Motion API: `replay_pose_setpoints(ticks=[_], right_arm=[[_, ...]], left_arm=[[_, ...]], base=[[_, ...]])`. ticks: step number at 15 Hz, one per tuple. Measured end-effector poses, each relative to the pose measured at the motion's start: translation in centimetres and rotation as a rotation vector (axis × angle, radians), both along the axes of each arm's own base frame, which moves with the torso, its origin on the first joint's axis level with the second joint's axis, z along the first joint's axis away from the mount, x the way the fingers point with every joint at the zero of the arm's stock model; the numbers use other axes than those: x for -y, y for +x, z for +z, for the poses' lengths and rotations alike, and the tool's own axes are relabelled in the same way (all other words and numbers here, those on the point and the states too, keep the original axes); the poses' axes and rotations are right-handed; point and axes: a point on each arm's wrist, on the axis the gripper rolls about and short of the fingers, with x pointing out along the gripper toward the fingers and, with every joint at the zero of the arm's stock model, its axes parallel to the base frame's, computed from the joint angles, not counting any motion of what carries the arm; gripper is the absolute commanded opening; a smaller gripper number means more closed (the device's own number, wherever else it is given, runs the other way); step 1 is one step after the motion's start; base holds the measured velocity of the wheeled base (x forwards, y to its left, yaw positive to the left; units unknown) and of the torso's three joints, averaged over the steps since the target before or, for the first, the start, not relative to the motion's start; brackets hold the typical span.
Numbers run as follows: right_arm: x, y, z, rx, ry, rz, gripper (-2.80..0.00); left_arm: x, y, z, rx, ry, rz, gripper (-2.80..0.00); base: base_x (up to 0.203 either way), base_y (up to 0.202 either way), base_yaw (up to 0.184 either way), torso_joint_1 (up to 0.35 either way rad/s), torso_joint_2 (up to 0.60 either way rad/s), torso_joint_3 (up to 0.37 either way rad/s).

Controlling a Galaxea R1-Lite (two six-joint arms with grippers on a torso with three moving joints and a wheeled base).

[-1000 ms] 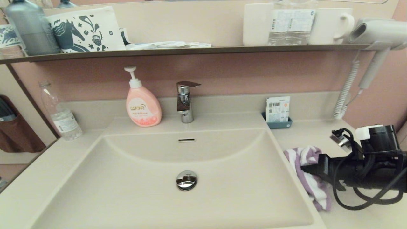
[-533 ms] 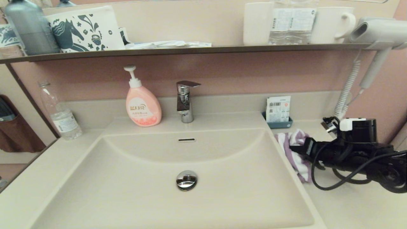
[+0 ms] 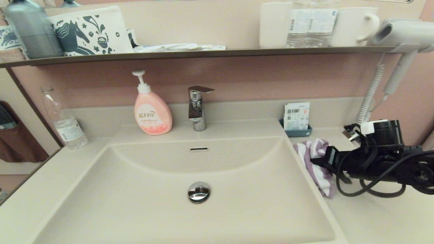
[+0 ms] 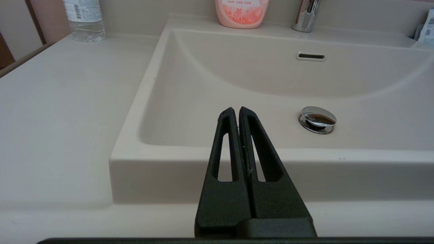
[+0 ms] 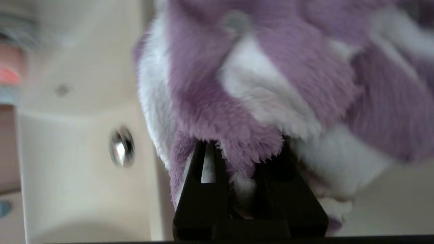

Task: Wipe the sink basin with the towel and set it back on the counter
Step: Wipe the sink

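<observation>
The purple and white striped towel (image 3: 310, 150) is bunched on the counter (image 3: 373, 217), just right of the sink basin (image 3: 237, 176). My right gripper (image 3: 320, 160) reaches in from the right and is shut on the towel (image 5: 257, 67). Fabric is wedged between its fingers (image 5: 203, 189) and hides their tips. The basin holds only its chrome drain plug (image 3: 199, 191) and the overflow slot (image 3: 199, 149). My left gripper (image 4: 236, 110) is out of the head view. It is shut on nothing and hovers in front of the basin's (image 4: 237, 88) front rim.
A chrome faucet (image 3: 197, 108) and a pink soap pump bottle (image 3: 152, 112) stand behind the basin. A water bottle (image 3: 64, 122) is at the left. A small blue tray with a card (image 3: 296, 120) sits behind the towel. A hair dryer (image 3: 403, 37) with coiled cord (image 3: 368, 98) hangs at the right.
My right arm has carried the towel away from the counter's front toward the back wall, then eased slightly right. The towel is more bunched up.
</observation>
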Motion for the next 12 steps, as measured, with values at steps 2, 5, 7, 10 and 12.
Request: replay_pose_setpoints(ticks=[2,5,7,10,12], right_arm=[[0.2,-1.4,-0.1,-0.142,-0.059,0.038,-2.8],[0.5,-4.1,-0.8,-0.383,-0.108,0.087,-2.8],[0.3,-6.0,-1.5,-0.472,-0.107,0.115,-2.8],[-0.7,-8.2,-1.4,-0.513,-0.079,0.179,-2.8],[-1.7,-9.3,-1.3,-0.52,-0.083,0.217,-2.8]], left_arm=[[0.0,0.0,0.0,0.0,0.0,0.0,-2.8],[0.0,0.0,0.0,0.0,0.0,0.0,-2.8],[0.0,0.0,0.0,0.0,0.0,0.0,-2.8],[0.0,0.0,0.0,-0.001,0.0,0.0,-2.8],[0.0,0.0,0.0,-0.001,0.0,0.0,-2.8]], base=[[0.0,0.0,0.0,0.0,0.0,0.0],[0.0,0.0,0.0,0.0,0.0,0.0],[0.0,0.0,0.0,0.0,0.0,0.0],[0.0,0.0,0.0,0.0,0.0,0.0],[0.0,0.0,0.0,0.0,0.0,0.0]])
